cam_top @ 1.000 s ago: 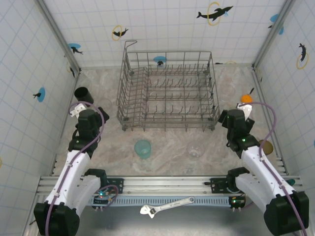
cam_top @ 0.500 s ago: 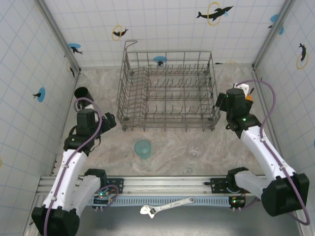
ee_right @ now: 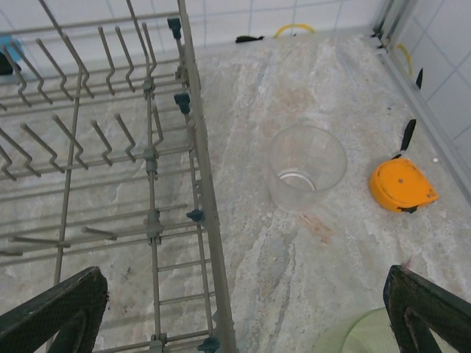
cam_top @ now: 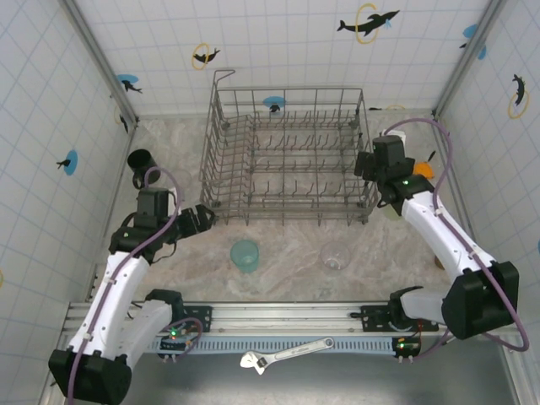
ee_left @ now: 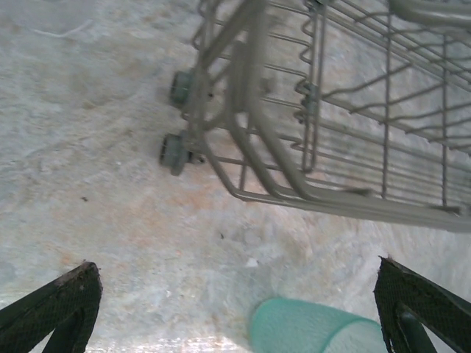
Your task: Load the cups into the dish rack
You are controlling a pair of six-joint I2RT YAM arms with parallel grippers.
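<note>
We see the left gripper [cam_top: 198,219] and right gripper [cam_top: 364,166] both spread wide and empty, flanking the dish rack [cam_top: 287,156], with the teal tumbler [cam_top: 245,255] standing upright in front of the rack and a clear tumbler [ee_right: 307,168] upright, mouth up, beside its right wall.

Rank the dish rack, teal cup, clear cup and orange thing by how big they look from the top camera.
1. dish rack, by far the largest.
2. teal cup and clear cup: alike, no ranking.
3. orange object, smallest.

arms [cam_top: 114,287]: white links, black joints | cables [cam_top: 447,148]: purple, looping | tool fingers [ee_left: 59,305]: black, rough-textured
</note>
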